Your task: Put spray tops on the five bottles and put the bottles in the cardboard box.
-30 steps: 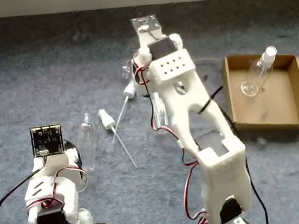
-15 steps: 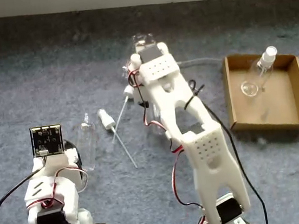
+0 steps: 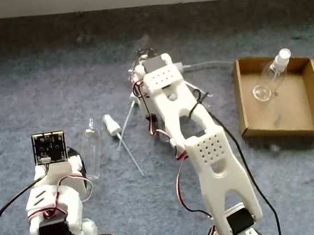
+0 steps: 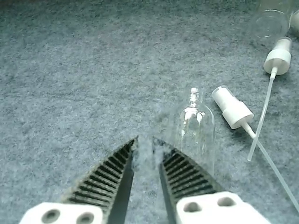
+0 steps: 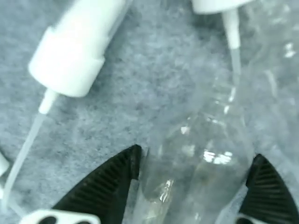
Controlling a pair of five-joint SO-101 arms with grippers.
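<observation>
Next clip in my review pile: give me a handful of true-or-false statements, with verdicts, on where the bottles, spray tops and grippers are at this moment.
1. The cardboard box holds one capped bottle with a white spray top on it. True.
2. The left gripper is clamped on a bottle. False: nothing is between its jaws, and the bare bottle lies beside it.
3. That bare bottle already has its spray top on. False: its neck is open, and a loose spray top lies next to it.
4. The right gripper has one jaw on either side of a clear bottle. True.
</observation>
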